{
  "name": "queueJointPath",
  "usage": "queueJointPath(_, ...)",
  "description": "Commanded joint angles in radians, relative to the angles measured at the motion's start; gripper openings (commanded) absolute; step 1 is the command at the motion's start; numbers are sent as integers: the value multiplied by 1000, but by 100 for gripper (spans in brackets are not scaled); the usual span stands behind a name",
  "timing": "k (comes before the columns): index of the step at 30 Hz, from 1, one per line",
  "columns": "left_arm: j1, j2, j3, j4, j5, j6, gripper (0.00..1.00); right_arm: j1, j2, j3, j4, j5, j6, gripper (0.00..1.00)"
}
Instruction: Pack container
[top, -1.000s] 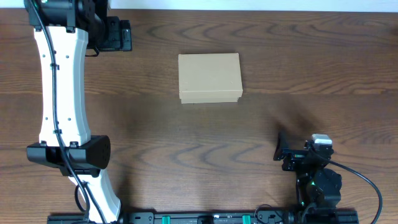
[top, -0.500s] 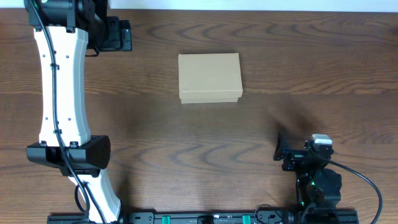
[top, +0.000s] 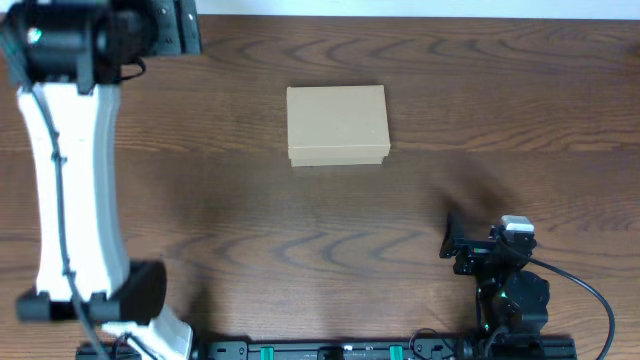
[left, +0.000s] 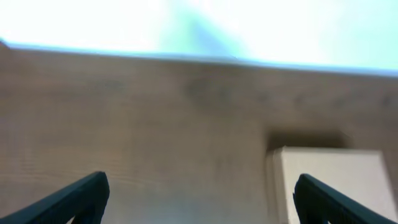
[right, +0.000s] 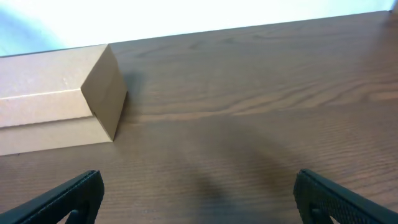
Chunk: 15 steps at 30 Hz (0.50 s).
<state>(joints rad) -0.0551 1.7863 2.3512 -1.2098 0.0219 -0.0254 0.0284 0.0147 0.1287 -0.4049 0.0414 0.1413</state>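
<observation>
Table of dark wood bears the closed container; left gripper and right gripper both gape wide, empty.

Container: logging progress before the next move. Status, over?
Left claw open, empty. Right claw open, empty. Container closed, untouched. Nothing seen blocking it.
</observation>
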Motion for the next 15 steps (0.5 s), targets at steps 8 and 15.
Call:
queueJointPath(8,-2,-294,-390,331,-12,4,95,1,-9,-10,2,7,0,99)
queueJointPath(15,-2,-510,-652,482,-58,4,95,1,-9,-10,2,7,0,99)
